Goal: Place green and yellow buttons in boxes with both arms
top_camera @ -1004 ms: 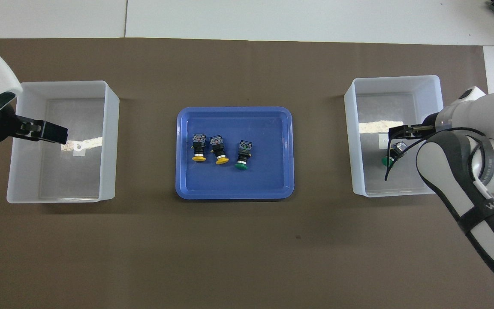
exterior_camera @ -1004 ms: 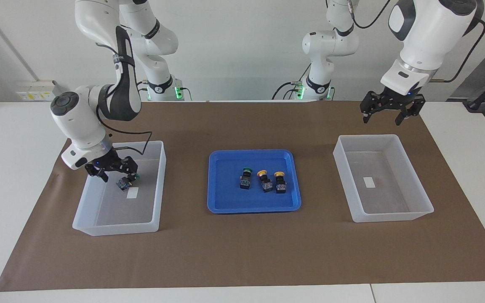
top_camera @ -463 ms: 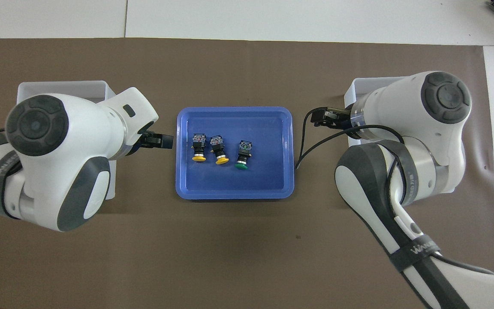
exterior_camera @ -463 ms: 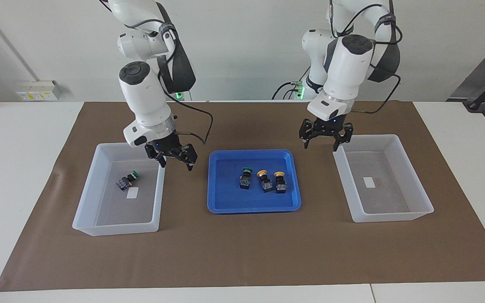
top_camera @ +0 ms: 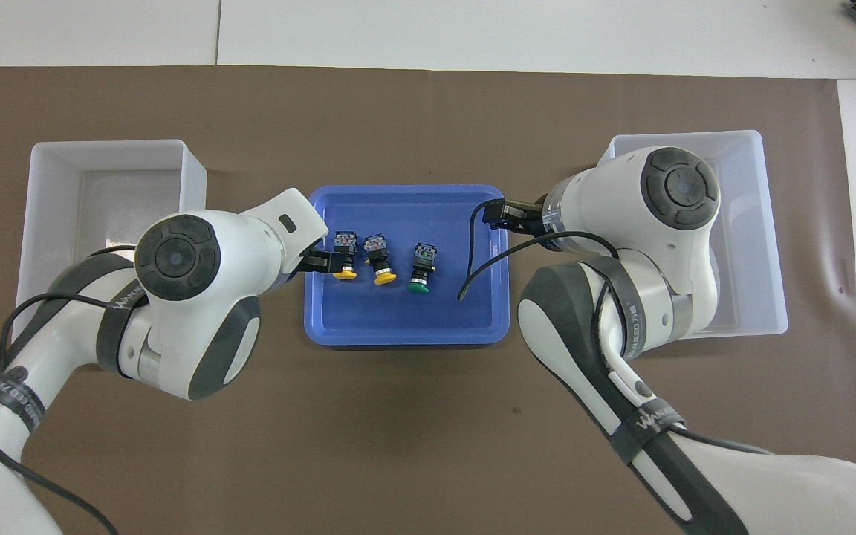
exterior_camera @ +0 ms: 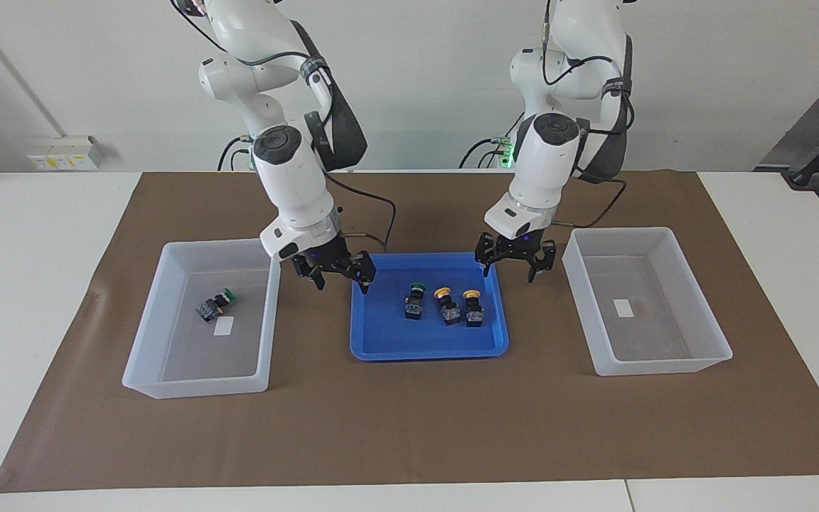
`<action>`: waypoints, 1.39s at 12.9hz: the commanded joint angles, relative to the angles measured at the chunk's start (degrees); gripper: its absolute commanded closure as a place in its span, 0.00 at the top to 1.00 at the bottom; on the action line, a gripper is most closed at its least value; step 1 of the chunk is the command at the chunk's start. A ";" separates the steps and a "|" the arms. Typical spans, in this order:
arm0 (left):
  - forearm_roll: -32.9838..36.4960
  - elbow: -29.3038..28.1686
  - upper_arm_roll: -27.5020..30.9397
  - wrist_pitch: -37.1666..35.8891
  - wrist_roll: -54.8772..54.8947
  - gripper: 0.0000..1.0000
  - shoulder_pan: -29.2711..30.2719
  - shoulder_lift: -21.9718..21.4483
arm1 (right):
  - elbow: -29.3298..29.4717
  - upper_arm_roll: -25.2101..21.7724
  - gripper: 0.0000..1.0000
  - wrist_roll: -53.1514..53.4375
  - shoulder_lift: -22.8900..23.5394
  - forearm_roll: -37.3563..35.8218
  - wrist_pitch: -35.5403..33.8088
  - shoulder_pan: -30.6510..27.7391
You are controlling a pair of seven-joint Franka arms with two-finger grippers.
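One green button (exterior_camera: 214, 304) lies in the box (exterior_camera: 168, 284) at the right arm's end; the right arm hides it in the overhead view. A green button (exterior_camera: 415, 300) (top_camera: 421, 267) and two yellow buttons (exterior_camera: 446, 304) (exterior_camera: 472, 307) (top_camera: 379, 260) (top_camera: 344, 256) lie in a row in the blue tray (exterior_camera: 427, 341) (top_camera: 406, 319). My right gripper (exterior_camera: 333, 272) (top_camera: 493, 215) is open and empty over the tray's edge toward its own box. My left gripper (exterior_camera: 516, 261) (top_camera: 333, 258) is open and empty over the tray's other edge, by the yellow buttons. The box (exterior_camera: 637, 231) (top_camera: 101, 145) at the left arm's end holds only its label.
A brown mat (exterior_camera: 409, 427) covers the table's middle under the tray and both boxes. The right arm's box (top_camera: 762, 223) is partly covered by the arm in the overhead view. White table (exterior_camera: 25, 284) lies past the mat at both ends.
Both arms have swung in from their boxes to the blue tray's two ends. The right gripper moved away from the green button, which stays in its box.
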 commanded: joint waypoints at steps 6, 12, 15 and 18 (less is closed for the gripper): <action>1.06 2.94 1.10 8.73 -4.79 0.81 -4.04 11.16 | -0.08 0.02 1.00 0.39 1.95 1.22 3.28 2.11; 1.06 2.85 1.10 8.56 -5.75 0.00 -3.60 10.73 | -0.17 0.02 1.00 0.48 1.95 1.22 3.37 2.11; 1.15 2.85 1.63 1.11 -5.49 0.00 -1.07 4.07 | -0.17 0.02 1.00 0.48 1.95 1.22 3.45 2.46; 1.15 3.20 1.63 -3.74 -4.96 0.00 4.29 -0.51 | 0.09 0.02 1.00 1.53 3.08 1.22 6.17 4.64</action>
